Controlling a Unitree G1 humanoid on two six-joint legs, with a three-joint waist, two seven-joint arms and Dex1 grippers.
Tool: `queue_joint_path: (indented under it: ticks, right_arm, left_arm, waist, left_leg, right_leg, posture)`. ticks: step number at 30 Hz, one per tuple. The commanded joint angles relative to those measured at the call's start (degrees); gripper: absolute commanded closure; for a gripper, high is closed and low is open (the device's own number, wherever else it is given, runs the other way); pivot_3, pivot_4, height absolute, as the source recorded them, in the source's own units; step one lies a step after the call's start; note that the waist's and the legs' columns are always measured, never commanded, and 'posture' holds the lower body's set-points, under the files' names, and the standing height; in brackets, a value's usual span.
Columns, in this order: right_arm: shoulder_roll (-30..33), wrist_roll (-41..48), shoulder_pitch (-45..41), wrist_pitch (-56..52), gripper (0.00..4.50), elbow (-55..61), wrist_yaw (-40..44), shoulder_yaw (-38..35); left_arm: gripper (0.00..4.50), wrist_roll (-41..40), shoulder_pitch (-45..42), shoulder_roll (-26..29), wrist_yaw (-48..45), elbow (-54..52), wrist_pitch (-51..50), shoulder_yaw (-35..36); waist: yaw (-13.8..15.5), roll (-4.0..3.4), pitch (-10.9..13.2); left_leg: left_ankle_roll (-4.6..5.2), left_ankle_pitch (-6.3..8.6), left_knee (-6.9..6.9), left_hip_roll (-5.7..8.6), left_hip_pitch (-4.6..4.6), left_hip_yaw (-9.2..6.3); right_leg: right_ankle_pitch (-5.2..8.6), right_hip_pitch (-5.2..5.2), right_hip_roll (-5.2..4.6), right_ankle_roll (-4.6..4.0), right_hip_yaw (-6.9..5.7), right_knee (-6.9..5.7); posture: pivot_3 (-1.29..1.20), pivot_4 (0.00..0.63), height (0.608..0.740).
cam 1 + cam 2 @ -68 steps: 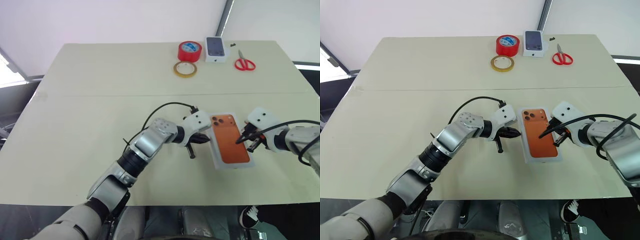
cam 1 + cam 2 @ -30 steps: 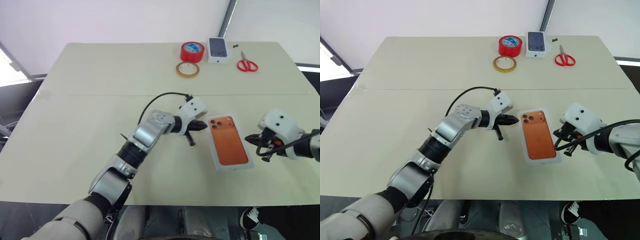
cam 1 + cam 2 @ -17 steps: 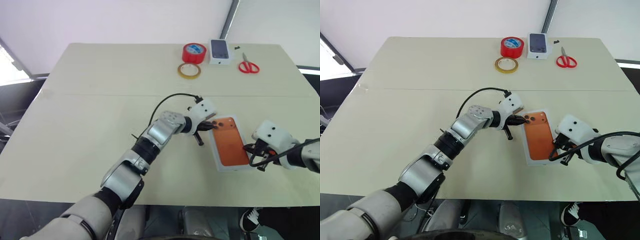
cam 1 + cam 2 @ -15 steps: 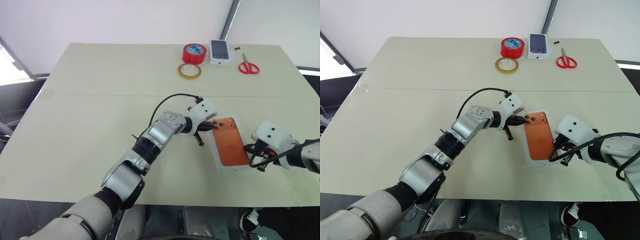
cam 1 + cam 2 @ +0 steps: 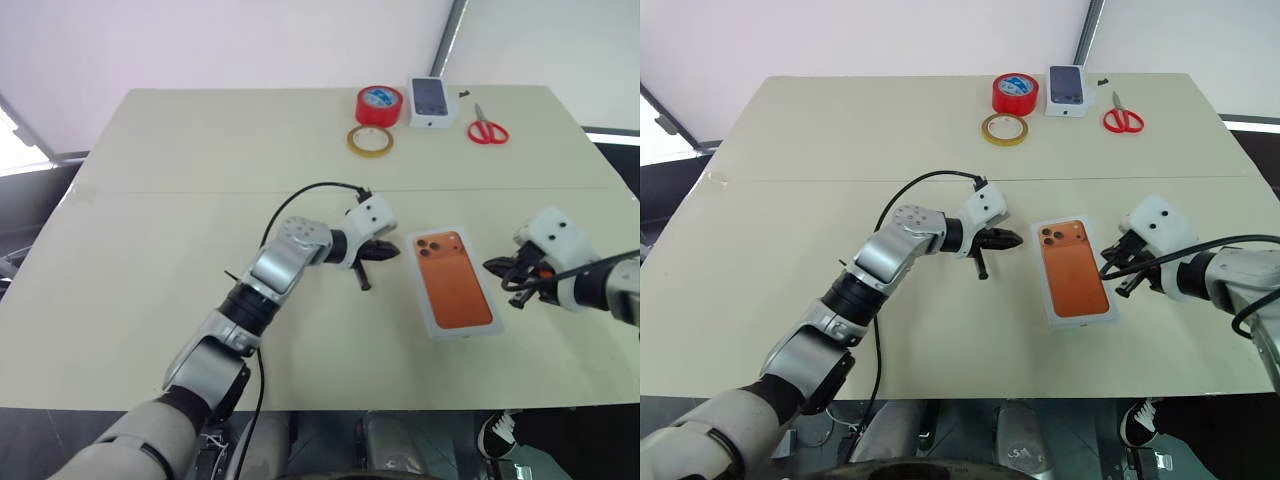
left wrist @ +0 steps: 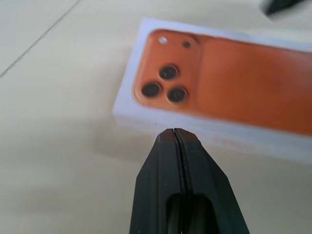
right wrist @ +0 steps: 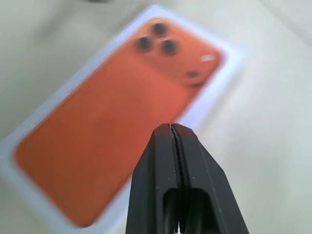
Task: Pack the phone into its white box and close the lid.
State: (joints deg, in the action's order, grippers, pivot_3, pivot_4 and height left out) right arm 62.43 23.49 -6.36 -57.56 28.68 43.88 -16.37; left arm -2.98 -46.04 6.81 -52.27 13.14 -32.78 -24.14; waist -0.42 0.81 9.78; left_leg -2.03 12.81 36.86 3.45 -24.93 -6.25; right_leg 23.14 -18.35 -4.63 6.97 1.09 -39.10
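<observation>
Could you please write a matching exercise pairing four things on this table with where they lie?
1. phone
2. scissors
3. red tape roll
4. left gripper

A. at the far edge, right of the small carton
B. inside the white box
C. shut, just left of the white box
D. at the far edge, left of the small carton

Pairs: 1-B, 2-A, 3-D, 4-C

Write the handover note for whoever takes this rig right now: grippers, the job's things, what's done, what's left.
Left gripper: shut, empty, just off the box's left edge.
Right gripper: shut, empty, just off its right edge.
Smartphone: out of sight inside the shallow white rectangular box at mid-table.
Done: phone is in the box.
Left: the box has its lid on; at most press it fully down.
</observation>
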Motion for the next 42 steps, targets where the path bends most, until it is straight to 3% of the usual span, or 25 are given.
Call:
queue_joint_path:
  ticks: [1, 7, 13, 27, 42]
  right_arm:
    - [1.3, -3.3, -2.7, 1.2, 4.48, -3.6, -1.9, 4.2]
    - [1.2, -8.0, -6.4, 4.1, 4.48, -8.5, -2.6, 12.3]
    - [0.3, -8.1, -8.6, 5.1, 4.48, -8.8, -1.3, 14.6]
    - [0.7, -8.3, -5.6, 5.6, 4.48, -8.0, -0.2, 12.7]
    - [0.3, -9.0, -4.1, 5.4, 4.48, -8.1, -0.2, 11.9]
  left_arm:
    - [4.5, -0.4, 1.2, 0.0, -2.5, -4.9, -1.4, -3.5]
    - [4.5, 1.1, 1.4, -3.9, -0.2, -1.8, -3.3, -7.7]
    - [4.5, 1.4, 0.4, -6.6, 1.2, 0.3, -3.7, -8.4]
    - [4.5, -1.1, 0.3, -9.7, 4.4, 0.4, 0.5, -2.5]
    - [4.5, -0.2, 0.1, -10.9, 4.4, 1.4, 0.6, -1.9]
  waist:
    - [0.1, 0.0, 0.0]
    - [0.5, -0.02, 0.0]
    - [0.2, -0.03, 0.0]
    - [0.0, -0.03, 0.0]
    - [-0.1, -0.03, 0.0]
  left_leg:
    - [0.0, 0.0, 0.01, 0.01, 0.0, 0.01]
    - [0.14, 0.08, 0.06, 0.04, -0.08, 0.02]
    - [0.16, 0.09, 0.06, 0.02, -0.09, 0.01]
    - [0.18, 0.1, 0.07, 0.02, -0.11, 0.0]
    - [0.17, 0.1, 0.07, 0.02, -0.11, 0.0]
  right_leg:
    - [0.0, 0.0, -0.02, 0.0, 0.01, 0.01]
    - [0.0, -0.06, -0.04, 0.0, 0.01, 0.01]
    - [0.0, -0.08, -0.01, 0.0, 0.01, -0.01]
    - [0.0, -0.08, -0.03, 0.0, -0.01, 0.0]
    - [0.0, -0.09, -0.02, 0.0, -0.02, 0.0]
  posture:
    - [0.0, 0.15, 0.74]
    - [0.0, 0.15, 0.74]
    - [0.0, 0.15, 0.74]
    - [0.0, 0.15, 0.74]
    - [0.0, 0.15, 0.74]
